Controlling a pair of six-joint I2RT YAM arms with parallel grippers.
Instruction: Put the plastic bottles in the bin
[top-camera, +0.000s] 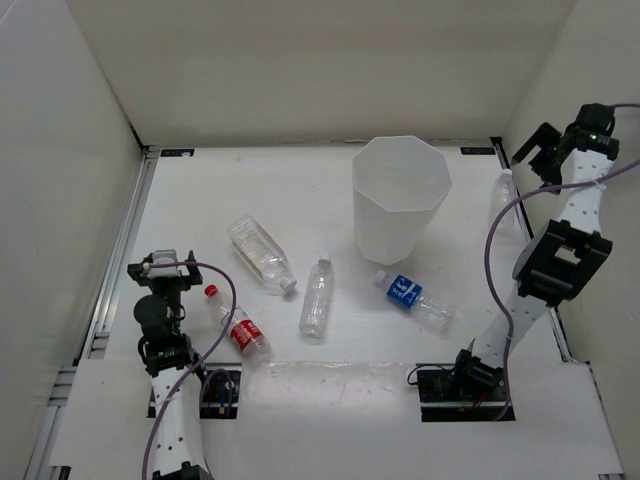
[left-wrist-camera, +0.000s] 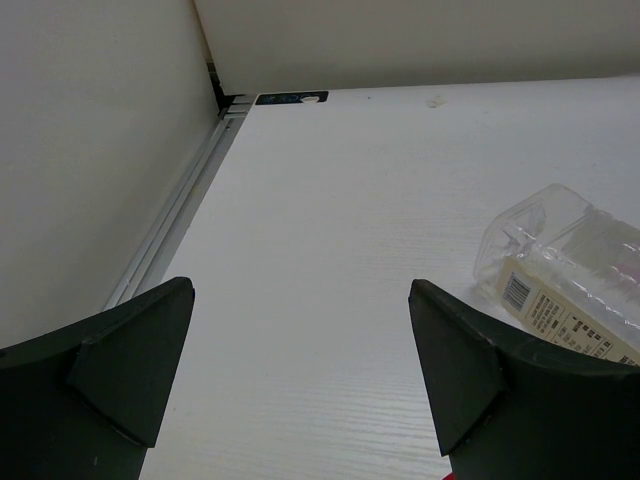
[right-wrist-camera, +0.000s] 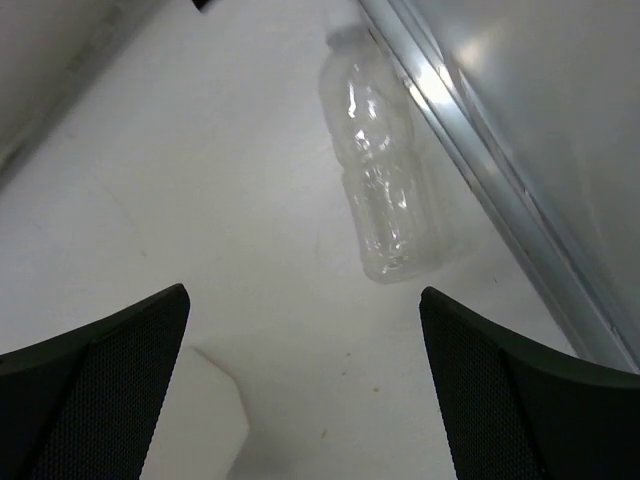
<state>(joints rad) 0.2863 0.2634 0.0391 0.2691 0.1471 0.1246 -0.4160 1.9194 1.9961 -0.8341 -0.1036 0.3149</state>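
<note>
The right gripper (right-wrist-camera: 305, 292), jaws spread wide and empty, hangs high over an unlabelled clear bottle (right-wrist-camera: 380, 190) that lies on its side close along the right rail (right-wrist-camera: 480, 190), neck toward the far wall. We judge the step in hand to be picking up this bottle. We would descend straight down, set the fingers across its ribbed body rather than along it, and keep the outer finger off the rail. The bin (top-camera: 400, 215) stands upright just to the left, with no bottle showing inside, so a short lift over its rim should suffice. The left gripper (left-wrist-camera: 300, 285) is likewise open and holds nothing, high near the left edge. Four more bottles lie apart on the table (top-camera: 200, 200): a large labelled bottle (left-wrist-camera: 565, 270), a red-capped bottle (top-camera: 240, 330), a plain bottle (top-camera: 317, 298) and a blue-labelled bottle (top-camera: 410, 295).
</note>
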